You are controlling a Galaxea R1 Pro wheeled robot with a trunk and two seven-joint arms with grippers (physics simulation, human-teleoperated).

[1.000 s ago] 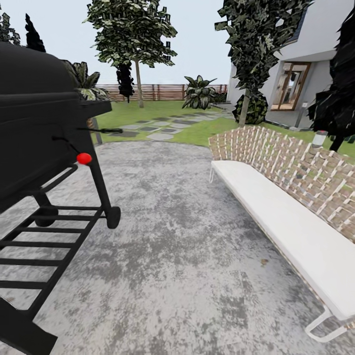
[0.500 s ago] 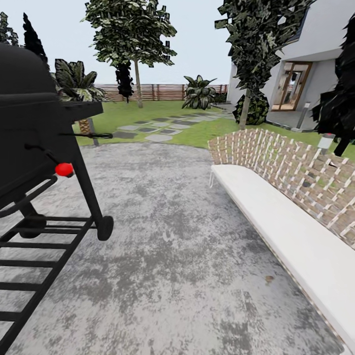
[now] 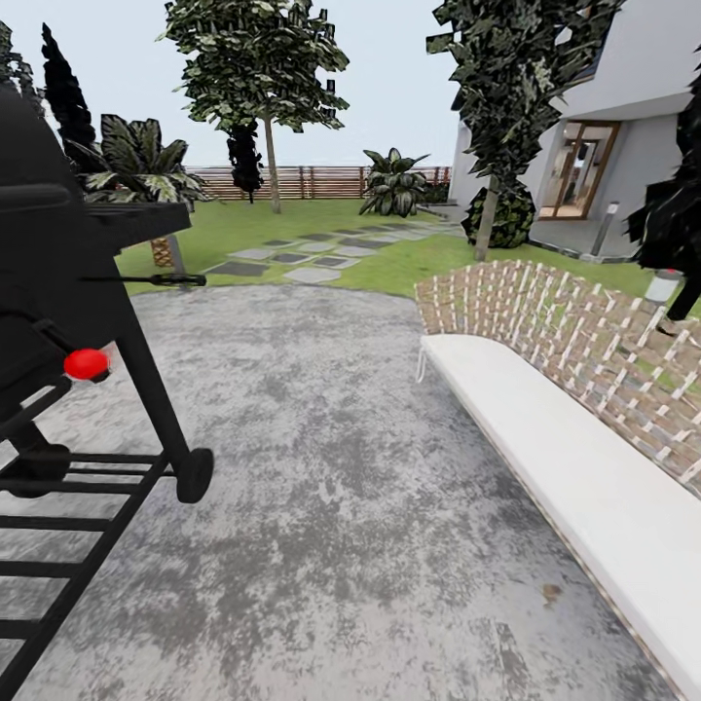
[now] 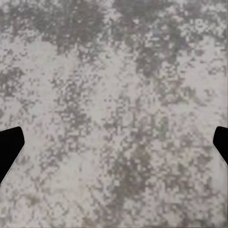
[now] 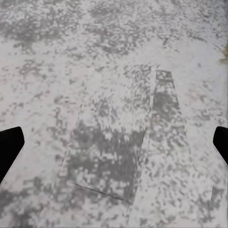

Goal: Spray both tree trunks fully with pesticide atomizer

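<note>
The pesticide atomizer is in view behind the bench at right. Two tall trees stand ahead in the head view. One has its thin trunk (image 3: 274, 175) on the lawn before the fence. The other has a pale trunk (image 3: 484, 222) by the house at right. Grey stepping slabs (image 3: 313, 257) cross the grass towards them. In the left wrist view my left gripper (image 4: 114, 147) is open over mottled grey paving, with black fingertips (image 4: 9, 149) at the picture's edges. My right gripper (image 5: 114, 147) is open too, above a darker slab-like patch (image 5: 118, 142) of paving.
A black barbecue grill (image 3: 58, 292) with a red knob (image 3: 86, 363) stands close on the left. A white bench (image 3: 555, 458) with a woven back runs along the right. Grey paving (image 3: 331, 467) lies between them. Palms (image 3: 146, 166) and a slat fence (image 3: 321, 181) stand behind.
The whole head view has shifted: the camera has moved forward, so the grill has slid left and lower in the picture and the bench right. Nothing in the scene itself has moved.
</note>
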